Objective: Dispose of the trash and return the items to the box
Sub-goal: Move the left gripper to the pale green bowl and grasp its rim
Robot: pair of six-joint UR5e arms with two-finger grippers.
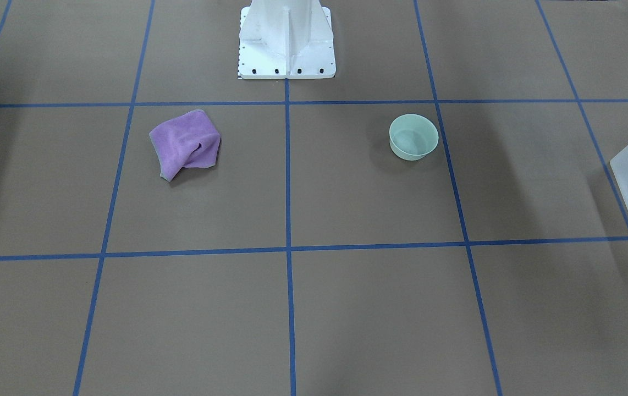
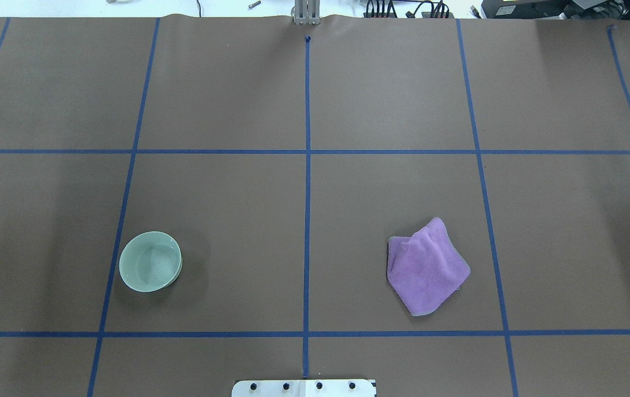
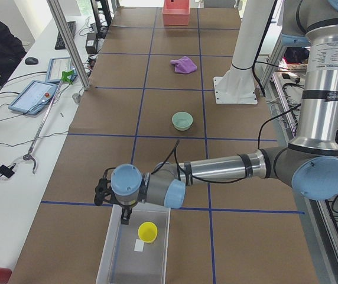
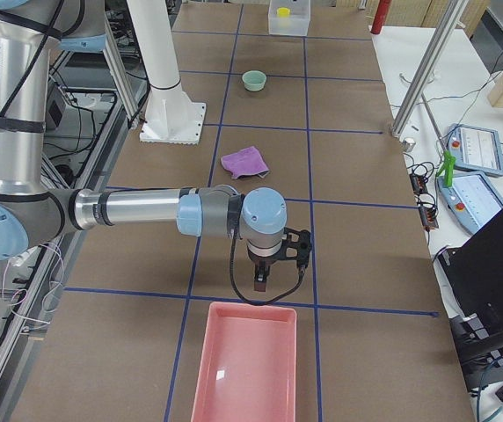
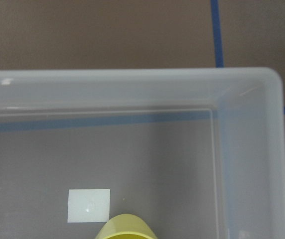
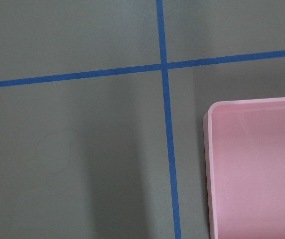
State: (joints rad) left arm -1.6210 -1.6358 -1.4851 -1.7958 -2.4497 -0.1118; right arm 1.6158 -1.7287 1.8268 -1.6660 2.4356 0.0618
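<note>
The robot's left arm stretches low over the brown paper-covered table point(image 2: 227, 220). Its left tool point(image 3: 124, 217) hangs just above one end of the translucent frosted-white rectangular plastic box point(image 3: 113, 248). The tool is spread.

The small yellow plastic cup point(image 3: 148, 231) sits inside the box, just beside the left tool and below it, apart from it. A white square label point(image 5: 88, 205) lies next to the cup.

The pale mint-green round plastic bowl point(image 2: 150, 261) stands upright on the table, well apart from the left tool.

The right tool point(image 4: 261, 280) hangs just short of a pink rectangular plastic tray point(image 4: 247, 369). Whether it is spread or pressed together cannot be told. A crumpled purple cloth point(image 2: 428, 266) lies beyond it.

The cup looks delivered, so the bowl is probably next. The left tool would do best to rise clear of the box wall first. It could then descend spread over one side of the bowl's rim and pinch the thin wall gently. The light, smooth plastic may slide or tip.
</note>
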